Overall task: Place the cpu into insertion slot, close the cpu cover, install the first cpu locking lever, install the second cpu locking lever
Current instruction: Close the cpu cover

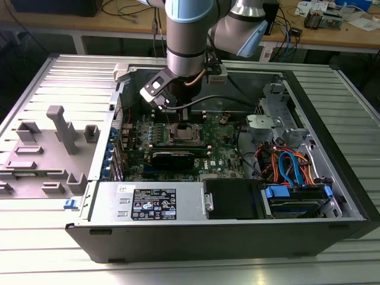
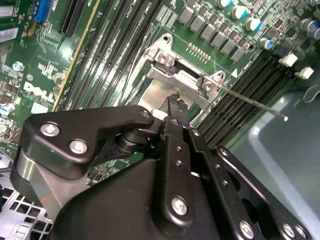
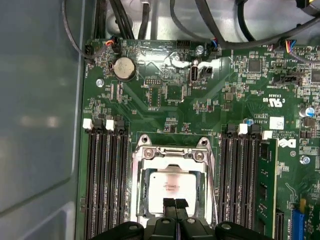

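Note:
In the first wrist view the cpu [image 3: 172, 185], a silver-grey square, lies flat in the insertion slot [image 3: 138, 200]. The cpu cover [image 3: 172, 154] lies down around it as a metal frame. My gripper [image 3: 175, 203] hovers over the chip's edge with its black fingertips pressed together and nothing visible between them. The second wrist view has the fingertips [image 2: 175, 106] just beside the cover's hinge end [image 2: 180, 80], and a thin locking lever [image 2: 255, 104] sticks out from that socket corner over the memory slots. In the exterior view the gripper [image 1: 168, 108] hangs just above the socket [image 1: 185, 134] inside the open computer case.
Long black memory slots [image 3: 105, 180] [image 3: 240, 175] flank the socket. A coin battery [image 3: 124, 68] and black cables [image 3: 150, 15] lie beyond it. The grey case wall [image 3: 40, 100] rises close by. Orange and blue cables [image 1: 291, 166], a power supply [image 1: 151, 202] and a grey fixture [image 1: 59, 136] are nearby.

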